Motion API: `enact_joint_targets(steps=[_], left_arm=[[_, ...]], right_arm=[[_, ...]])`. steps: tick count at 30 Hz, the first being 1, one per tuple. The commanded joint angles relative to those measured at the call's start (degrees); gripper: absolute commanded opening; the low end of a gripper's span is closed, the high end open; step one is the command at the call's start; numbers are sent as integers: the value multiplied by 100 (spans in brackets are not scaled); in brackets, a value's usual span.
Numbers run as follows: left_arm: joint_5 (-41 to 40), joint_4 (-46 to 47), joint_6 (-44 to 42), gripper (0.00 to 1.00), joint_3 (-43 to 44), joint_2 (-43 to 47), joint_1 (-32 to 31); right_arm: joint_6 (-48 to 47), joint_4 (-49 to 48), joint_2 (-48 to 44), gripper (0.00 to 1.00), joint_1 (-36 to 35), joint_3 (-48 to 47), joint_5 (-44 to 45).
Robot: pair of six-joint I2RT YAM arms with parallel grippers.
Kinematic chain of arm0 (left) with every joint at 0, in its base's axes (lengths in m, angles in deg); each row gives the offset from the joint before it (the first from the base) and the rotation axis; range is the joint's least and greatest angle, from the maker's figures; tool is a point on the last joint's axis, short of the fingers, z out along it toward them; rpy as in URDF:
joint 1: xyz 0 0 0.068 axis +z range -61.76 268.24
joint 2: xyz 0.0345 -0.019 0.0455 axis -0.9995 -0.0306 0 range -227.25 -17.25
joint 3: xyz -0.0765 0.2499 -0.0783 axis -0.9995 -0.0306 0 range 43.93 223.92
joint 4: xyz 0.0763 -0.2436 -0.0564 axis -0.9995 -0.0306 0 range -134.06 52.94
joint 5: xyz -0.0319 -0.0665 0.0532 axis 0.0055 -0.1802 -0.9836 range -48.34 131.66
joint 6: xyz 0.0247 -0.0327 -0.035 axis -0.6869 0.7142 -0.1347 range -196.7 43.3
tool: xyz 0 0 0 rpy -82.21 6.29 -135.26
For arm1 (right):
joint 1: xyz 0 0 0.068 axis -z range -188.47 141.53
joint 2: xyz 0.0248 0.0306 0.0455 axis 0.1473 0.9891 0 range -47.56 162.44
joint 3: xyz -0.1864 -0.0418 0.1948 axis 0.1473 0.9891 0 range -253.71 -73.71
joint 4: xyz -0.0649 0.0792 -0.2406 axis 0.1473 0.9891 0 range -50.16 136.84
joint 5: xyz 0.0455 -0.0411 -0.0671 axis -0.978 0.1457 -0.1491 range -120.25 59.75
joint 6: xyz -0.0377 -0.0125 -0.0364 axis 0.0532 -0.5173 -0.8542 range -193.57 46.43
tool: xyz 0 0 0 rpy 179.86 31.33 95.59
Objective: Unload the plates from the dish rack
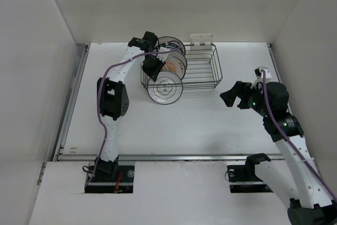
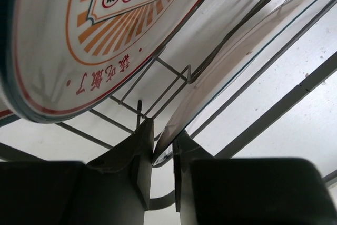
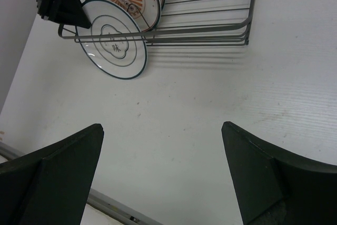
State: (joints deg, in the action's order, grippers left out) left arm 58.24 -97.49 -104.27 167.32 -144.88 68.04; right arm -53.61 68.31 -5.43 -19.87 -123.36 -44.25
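the only writing in view stood on the plates. on the sunburst plate point(image 2: 63, 40), close in the left wrist view, a row of small red-ringed circles ran across a banner above the orange rays. each circle held one dark chinese-style character, too tilted and small to read for certain. below the rays a short line of orange characters in the same script, opened by a dot, curved along inside the rim and lay upside down in that view. on the teal-rimmed plate point(image 3: 112, 47), in the right wrist view, dark marks like a single character sat at the centre, too small to make out.
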Motion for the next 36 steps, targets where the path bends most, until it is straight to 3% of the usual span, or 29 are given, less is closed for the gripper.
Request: enact_joint_targets(steps=[1,9,18,22,28,30,33,36], left_arm=[[-427,592,191,0,116,808,17],[-480,1918,191,0,-518,1636,17],[-410,1920,138,0,-290,2066,17],[-410,1982,488,0,-290,2584,17],[468,762,665,0,-210,3016,17],[1134,105,665,0,-306,3104,17],[2286,-530,271,0,-745,3253,17],[2640,-1260,-309,0,-1246,3193,-45]], right_arm=[[42,-228,-3,100,-55,17,-15],[42,-228,-56,100,-55,17,-15],[42,-175,-108,100,-55,17,-15],[95,-175,-108,100,-55,17,-15],[95,-227,-161,100,-55,17,-15],[95,-228,-161,100,-55,17,-15],[148,-289,-100,100,-55,17,-67],[148,-342,15,100,-108,17,-68]])
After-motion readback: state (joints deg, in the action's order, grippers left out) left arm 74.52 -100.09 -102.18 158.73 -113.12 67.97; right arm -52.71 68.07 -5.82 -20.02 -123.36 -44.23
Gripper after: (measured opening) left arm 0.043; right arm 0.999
